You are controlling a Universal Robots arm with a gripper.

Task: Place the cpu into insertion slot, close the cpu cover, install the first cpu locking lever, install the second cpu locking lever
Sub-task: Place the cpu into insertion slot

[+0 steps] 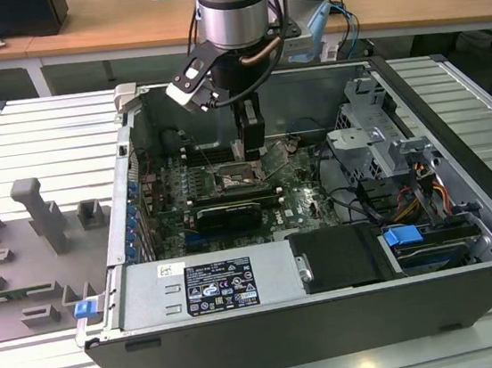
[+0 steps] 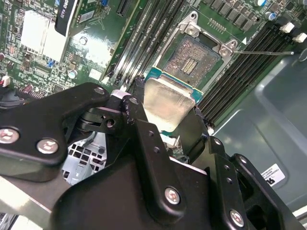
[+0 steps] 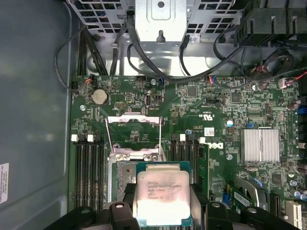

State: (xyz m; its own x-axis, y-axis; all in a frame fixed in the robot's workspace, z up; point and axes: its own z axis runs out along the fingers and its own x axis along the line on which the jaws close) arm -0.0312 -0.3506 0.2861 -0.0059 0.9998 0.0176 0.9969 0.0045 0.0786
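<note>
Gripper [image 2: 166, 119] pinches the cpu [image 2: 169, 98] by its edges; insertion slot [image 2: 192, 57] lies bare below

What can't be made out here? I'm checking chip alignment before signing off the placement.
- Gap between the cpu and the insertion slot: no view is side-on, so its exact size is unclear.
- Most of the slot, first wrist view: covered by the cpu.
- The cpu's side edges, both wrist views: hidden where the gripper clamps them.
- Slot pins, exterior view: too small.
</note>
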